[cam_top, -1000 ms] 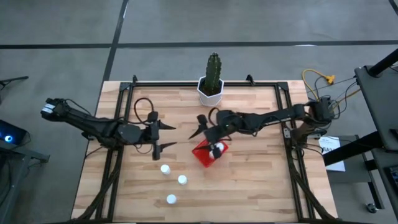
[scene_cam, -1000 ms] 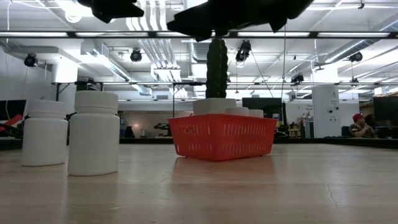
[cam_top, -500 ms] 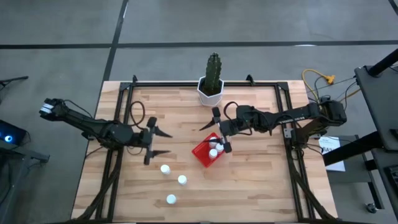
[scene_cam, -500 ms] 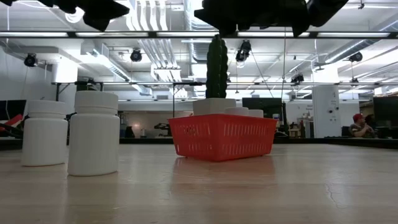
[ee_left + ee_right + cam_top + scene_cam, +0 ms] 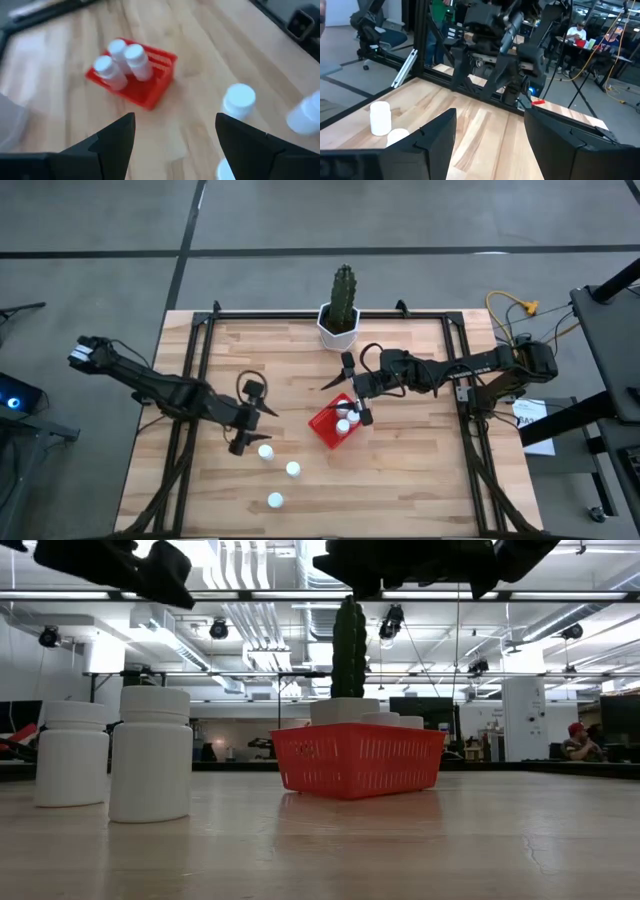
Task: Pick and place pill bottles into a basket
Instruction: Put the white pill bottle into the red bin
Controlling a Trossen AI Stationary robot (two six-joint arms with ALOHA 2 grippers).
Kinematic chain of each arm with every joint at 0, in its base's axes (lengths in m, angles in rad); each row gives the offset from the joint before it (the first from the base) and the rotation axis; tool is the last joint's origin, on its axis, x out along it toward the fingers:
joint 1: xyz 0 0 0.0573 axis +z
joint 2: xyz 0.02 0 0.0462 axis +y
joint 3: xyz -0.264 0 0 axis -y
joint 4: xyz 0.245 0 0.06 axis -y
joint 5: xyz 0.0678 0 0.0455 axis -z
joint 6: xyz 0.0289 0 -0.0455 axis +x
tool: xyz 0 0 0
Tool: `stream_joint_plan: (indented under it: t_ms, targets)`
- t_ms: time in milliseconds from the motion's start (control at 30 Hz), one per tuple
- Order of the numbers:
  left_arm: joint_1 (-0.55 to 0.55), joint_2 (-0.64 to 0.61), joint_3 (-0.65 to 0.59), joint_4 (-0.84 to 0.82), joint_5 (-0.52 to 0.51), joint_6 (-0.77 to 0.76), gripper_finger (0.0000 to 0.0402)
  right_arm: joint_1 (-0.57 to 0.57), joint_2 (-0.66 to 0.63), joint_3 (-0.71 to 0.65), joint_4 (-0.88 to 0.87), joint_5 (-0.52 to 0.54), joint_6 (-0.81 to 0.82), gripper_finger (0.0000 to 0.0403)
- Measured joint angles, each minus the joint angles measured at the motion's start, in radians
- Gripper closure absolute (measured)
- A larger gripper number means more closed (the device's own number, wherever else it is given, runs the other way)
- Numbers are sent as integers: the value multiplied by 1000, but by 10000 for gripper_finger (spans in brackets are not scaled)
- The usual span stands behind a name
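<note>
The red basket (image 5: pixel 325 430) stands on the table's middle with three white pill bottles (image 5: pixel 343 420) upright in it; the left wrist view shows them too (image 5: pixel 122 60). Three more bottles (image 5: pixel 266 451) (image 5: pixel 292 469) (image 5: pixel 275 500) stand on the wood, nearer the near edge. My left gripper (image 5: pixel 254 425) is open and empty, in the air just behind the nearest loose bottle (image 5: pixel 239 100). My right gripper (image 5: pixel 346 392) is open and empty above the basket's far side. In the low view both grippers hang above the basket (image 5: pixel 358 758) and the bottles (image 5: pixel 150 752).
A cactus in a white faceted pot (image 5: pixel 340 320) stands at the table's far edge, behind the basket. A black frame (image 5: pixel 200 340) runs around the table top. Bare wood lies to the right of the basket and along the near edge.
My left gripper has gone toward the table's near edge and down toward the loose bottles, turning as it went, still open. My right gripper has drawn back from over the basket toward the table's right edge, then kept still; three bottles now show in the basket.
</note>
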Motion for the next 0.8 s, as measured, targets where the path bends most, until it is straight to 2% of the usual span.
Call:
stream_joint_plan:
  t_ms: [167,467,800]
  targets:
    - [-32,99,70,-54,61,0,143,0,0,0,0,-1,0,179]
    - [-108,275,182,-173,70,-26,143,0,0,0,-1,-3,8,179]
    - [-119,409,197,-251,67,-107,143,0,0,0,-1,-3,16,179]
